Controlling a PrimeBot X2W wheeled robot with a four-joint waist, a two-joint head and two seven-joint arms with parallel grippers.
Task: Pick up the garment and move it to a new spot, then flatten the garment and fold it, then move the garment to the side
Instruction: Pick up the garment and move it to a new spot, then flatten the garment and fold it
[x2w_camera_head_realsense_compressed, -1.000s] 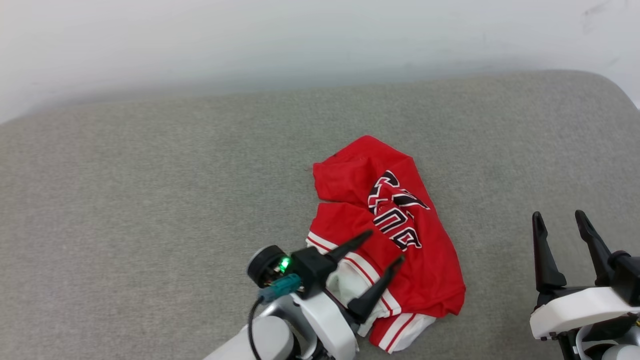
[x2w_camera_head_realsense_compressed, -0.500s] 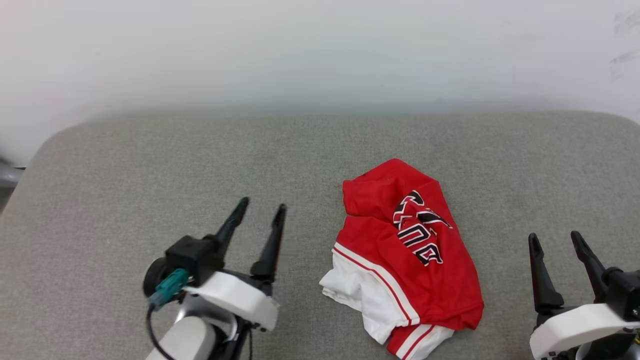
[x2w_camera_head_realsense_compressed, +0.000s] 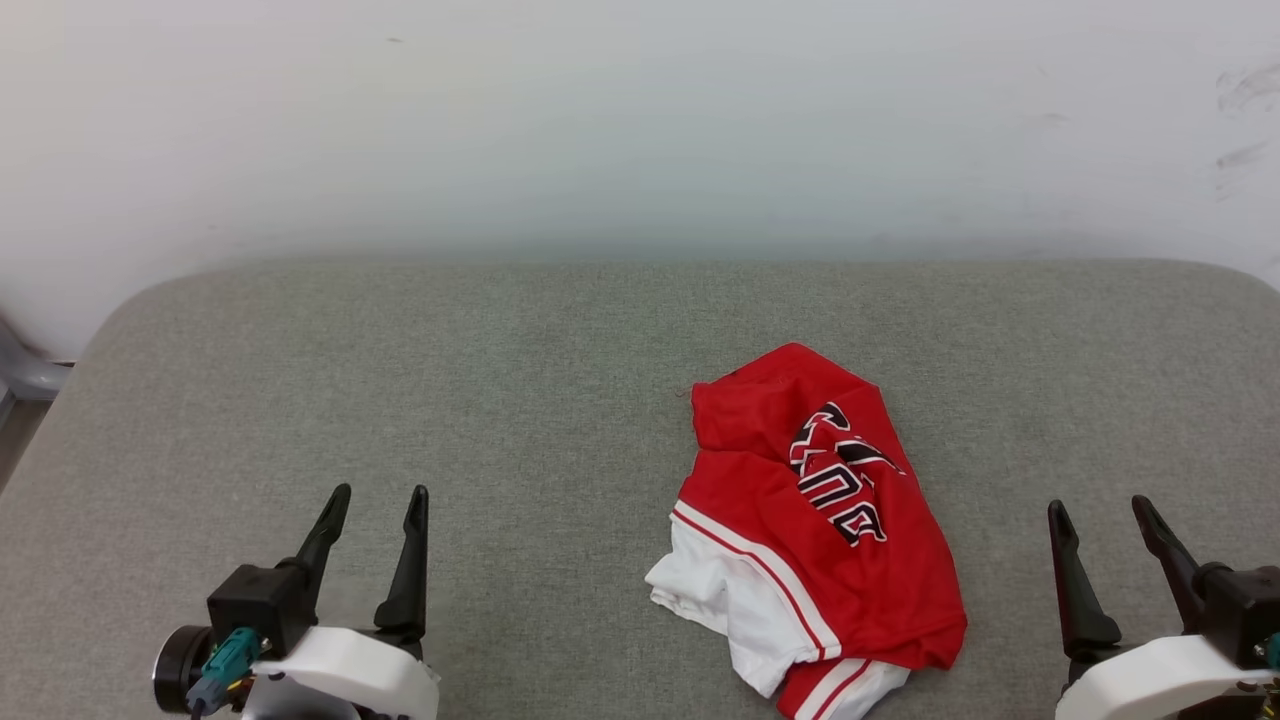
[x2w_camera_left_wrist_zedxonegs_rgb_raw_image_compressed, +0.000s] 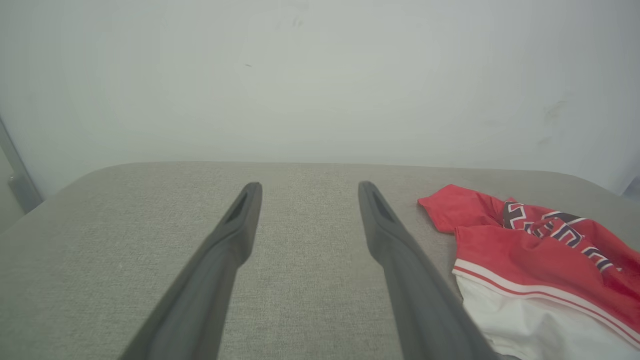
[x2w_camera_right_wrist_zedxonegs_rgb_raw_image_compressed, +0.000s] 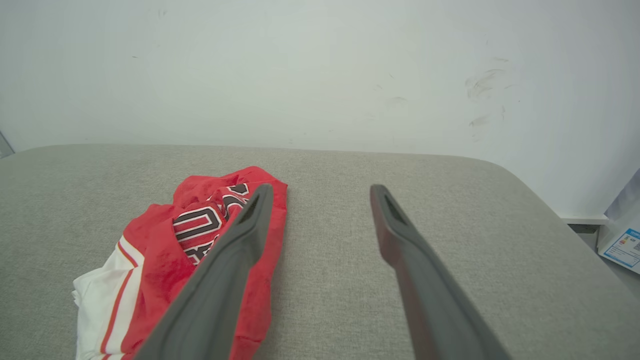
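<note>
The pale wall (x2w_camera_head_realsense_compressed: 640, 120) runs across the whole 12 o'clock side. The grey padded surface (x2w_camera_head_realsense_compressed: 400, 380) meets it along a straight far edge and rounds off at 10 and 2 o'clock. Its left edge falls away at 9 o'clock. Bare grey fabric stretches from that edge to the middle, and a narrower strip lies at 3 o'clock.

The garment (x2w_camera_head_realsense_compressed: 740, 480) lies crumpled at about 4 o'clock from the surface's centre. Its red body points toward 12, and the white sleeve with striped trim is bunched at its 7 o'clock end. The black lettering (x2w_camera_head_realsense_compressed: 840, 485) is creased on top. None of its edges reach the rim of the surface.

My left gripper (x2w_camera_head_realsense_compressed: 381, 492) hangs at 7 o'clock, fingers moderately spread with nothing between them, well apart from the garment. My right gripper (x2w_camera_head_realsense_compressed: 1097, 503) sits at 4 o'clock, likewise spread and holding nothing, near the garment's right edge but not touching it.

In the right wrist view, a small blue-printed paper (x2w_camera_right_wrist_zedxonegs_rgb_raw_image_compressed: 622, 247) lies past the surface's right corner.
</note>
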